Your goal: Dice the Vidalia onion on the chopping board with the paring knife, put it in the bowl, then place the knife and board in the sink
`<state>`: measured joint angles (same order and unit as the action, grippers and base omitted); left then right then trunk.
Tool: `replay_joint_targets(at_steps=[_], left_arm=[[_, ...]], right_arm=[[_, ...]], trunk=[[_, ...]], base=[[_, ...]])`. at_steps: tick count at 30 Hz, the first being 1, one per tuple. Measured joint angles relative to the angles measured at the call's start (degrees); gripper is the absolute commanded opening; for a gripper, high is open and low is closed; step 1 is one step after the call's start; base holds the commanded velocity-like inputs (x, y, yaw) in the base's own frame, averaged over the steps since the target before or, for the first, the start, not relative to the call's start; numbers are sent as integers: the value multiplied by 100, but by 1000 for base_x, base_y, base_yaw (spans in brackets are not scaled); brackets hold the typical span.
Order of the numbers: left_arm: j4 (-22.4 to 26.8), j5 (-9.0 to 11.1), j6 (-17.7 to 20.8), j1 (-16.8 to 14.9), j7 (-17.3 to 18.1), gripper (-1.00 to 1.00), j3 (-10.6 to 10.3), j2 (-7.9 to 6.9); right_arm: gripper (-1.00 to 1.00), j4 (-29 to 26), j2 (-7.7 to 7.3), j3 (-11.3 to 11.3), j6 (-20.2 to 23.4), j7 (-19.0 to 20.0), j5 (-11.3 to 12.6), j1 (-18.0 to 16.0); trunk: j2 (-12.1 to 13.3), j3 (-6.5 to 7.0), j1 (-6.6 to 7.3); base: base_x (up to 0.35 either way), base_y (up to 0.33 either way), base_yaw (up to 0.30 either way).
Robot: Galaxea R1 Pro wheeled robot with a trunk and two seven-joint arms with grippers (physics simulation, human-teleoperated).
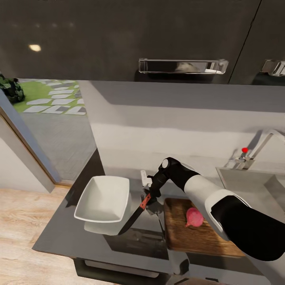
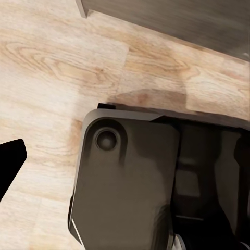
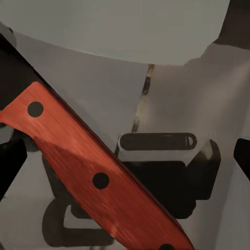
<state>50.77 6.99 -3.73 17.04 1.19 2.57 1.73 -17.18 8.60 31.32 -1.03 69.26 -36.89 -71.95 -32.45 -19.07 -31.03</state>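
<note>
Now the right gripper [image 1: 149,196] is open over the knife's red handle between bowl [image 1: 103,199] and board [image 1: 194,233], where the onion [image 1: 194,217] sits; the left gripper's state I cannot tell.

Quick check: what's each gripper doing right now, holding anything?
Left gripper: cannot be told from these pictures.
Right gripper: jaws open and empty over the paring knife, which lies on the countertop beside the bowl.

- Light wood-plank floor [image 2: 57,62] across the upper area.
- Dark rounded robot base [image 2: 130,182] toward 6 o'clock.
- Black finger tip [image 2: 10,156] at 9 o'clock.
- Dark cabinet front [image 2: 172,15] at 12 o'clock.
</note>
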Motion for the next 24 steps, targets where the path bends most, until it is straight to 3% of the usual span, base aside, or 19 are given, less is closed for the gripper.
replay_joint_targets(at_steps=[7, 24], left_arm=[[5, -1, -1, -1, 0, 100, -2, -1], [5, 0, 0, 2, 0, 100, -2, -1]], right_arm=[[100, 1, -1, 0, 0, 0, 0, 0], [100, 0, 6, 0, 7, -6, 0, 0]], trunk=[[0, 0, 0], [0, 0, 1]], base=[[-130, -71, 0], [-8, -4, 0]])
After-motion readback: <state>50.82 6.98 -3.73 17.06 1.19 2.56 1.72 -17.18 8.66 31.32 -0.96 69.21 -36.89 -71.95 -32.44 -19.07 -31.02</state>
